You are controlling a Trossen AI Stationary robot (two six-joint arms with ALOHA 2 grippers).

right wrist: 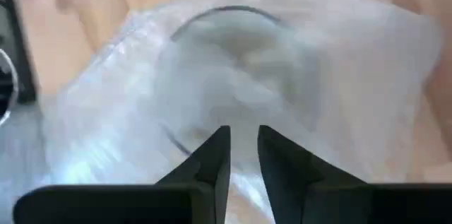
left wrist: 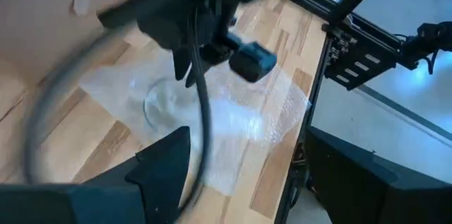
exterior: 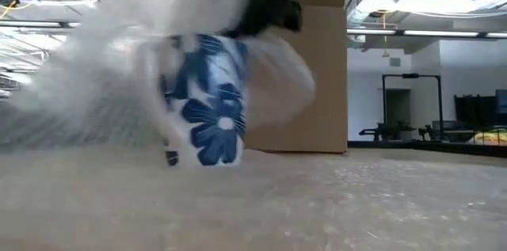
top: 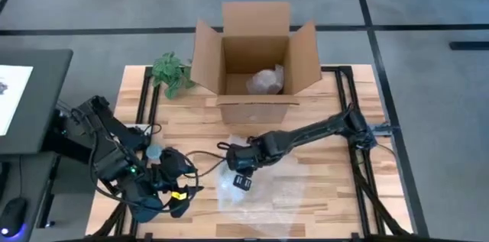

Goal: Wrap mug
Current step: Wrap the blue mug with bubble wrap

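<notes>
1. The right gripper (top: 238,175) hangs over the middle of the table (top: 328,188), its arm reaching in from the right edge.
2. In the right wrist view its fingers (right wrist: 212,157) stand narrow, with only a thin slit between the tips, and they sit against the bubble wrap (right wrist: 282,75). Whether they pinch the film or only touch it cannot be told.
3. The mug (exterior: 207,100), white with blue flowers, stands upright on the table right below this gripper. In the right wrist view its round rim (right wrist: 226,19) shows through the wrap just ahead of the fingertips.
4. The wrap is draped over the mug's top and one side. The rest of the sheet (top: 267,196) lies flat on the wood, spreading from under the gripper toward the front edge.
5. The left gripper (top: 179,196) is low at the front left of the table, just beside the sheet's edge and a little apart from the right gripper.
6. In the left wrist view both fingers show with a wide gap between them, so the left gripper is open wide. It holds nothing that can be seen.
7. Behind the right gripper, at the back of the table, stands an open box (top: 256,55) with crumpled clear film (top: 265,82) inside.
8. A small plant (top: 172,70) sits just left of the box.
</notes>
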